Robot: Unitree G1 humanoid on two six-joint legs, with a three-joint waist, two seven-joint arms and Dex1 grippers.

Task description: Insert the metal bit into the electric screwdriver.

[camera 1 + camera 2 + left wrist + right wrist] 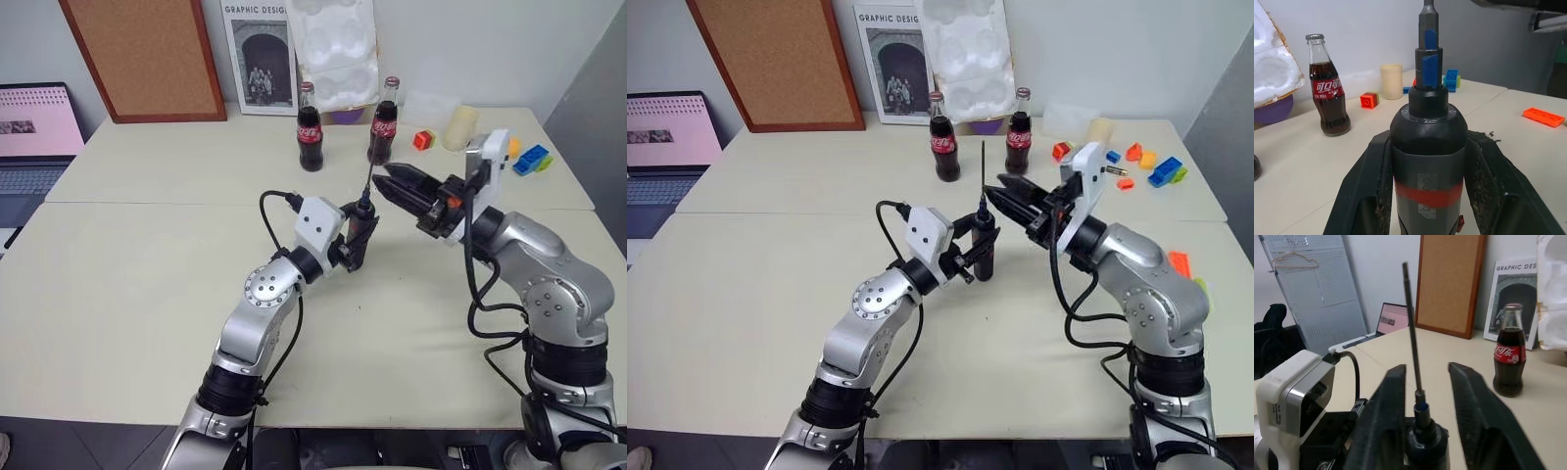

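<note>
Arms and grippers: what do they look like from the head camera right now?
Both arms are silver metal with round joints and loose black cables. The left gripper has a white wrist block; the right gripper has black pointed fingers, an orange mark and a white mount.

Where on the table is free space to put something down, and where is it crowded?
Free: the near left of the table, and the stretch between the laptop and the cola bottles. Crowded: the far right corner with the toy blocks, and the middle, around the electric screwdriver.
</note>
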